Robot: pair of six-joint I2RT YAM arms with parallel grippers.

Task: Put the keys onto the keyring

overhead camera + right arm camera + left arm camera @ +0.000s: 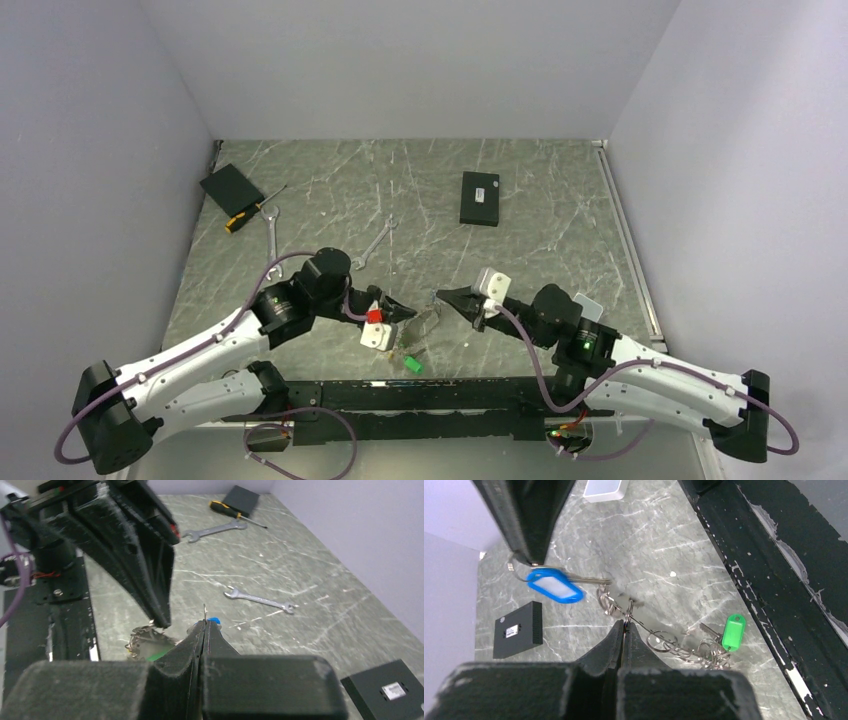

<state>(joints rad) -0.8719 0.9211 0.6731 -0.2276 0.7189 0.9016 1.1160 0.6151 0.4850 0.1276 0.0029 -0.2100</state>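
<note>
The keyring (659, 632) is a thin silver wire with a cluster of small rings (696, 652), and it hangs above the marble table between the arms (425, 322). A green-tagged key (733, 632) hangs at the cluster's end (412, 365). My left gripper (625, 624) is shut on the keyring's wire and holds that part well off the table. My right gripper (204, 623) is shut on the small ring of a blue-tagged key (555, 586), and the key hangs from its tip close to the left one. In the right wrist view only a corner of the blue tag (213, 620) shows.
Two silver wrenches (273, 228) (375, 243) and a yellow-handled screwdriver (250, 212) lie at the back left by a black pad (231, 187). A black box (480, 198) sits at the back centre. The black mounting rail (769, 575) runs along the near edge.
</note>
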